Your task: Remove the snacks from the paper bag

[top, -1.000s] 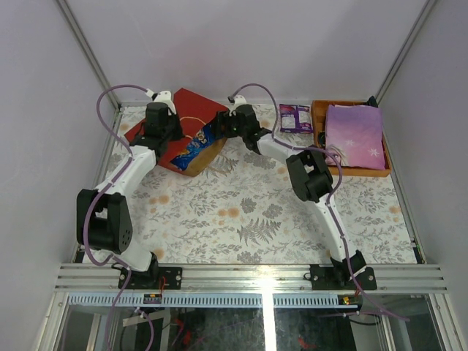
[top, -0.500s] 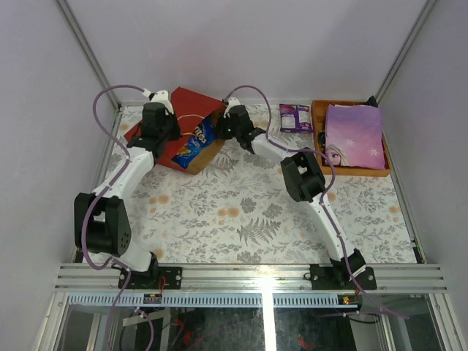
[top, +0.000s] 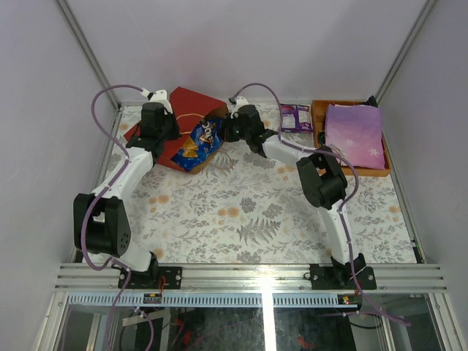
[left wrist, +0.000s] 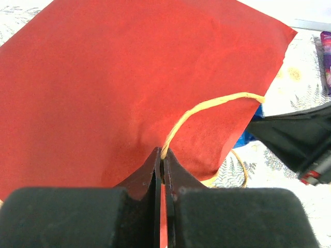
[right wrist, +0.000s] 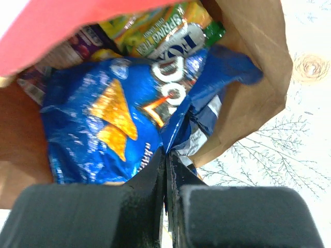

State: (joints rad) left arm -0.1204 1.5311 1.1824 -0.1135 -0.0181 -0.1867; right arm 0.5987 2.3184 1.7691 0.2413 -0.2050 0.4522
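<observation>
Now my right gripper [right wrist: 165, 152] pinches the Doritos bag [right wrist: 103, 124] by its edge, its length pointing out of the paper bag [right wrist: 253, 67] toward me; my left gripper [left wrist: 161, 155] clamps the cord handle [left wrist: 207, 106].

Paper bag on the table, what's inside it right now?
A blue Doritos bag fills the mouth of the paper bag, sticking partly out. Behind it peek a yellow-green packet and a purple packet. Anything deeper is covered by the chips.

Red paper bag [left wrist: 119, 77], blue Doritos bag [right wrist: 98, 129]
</observation>
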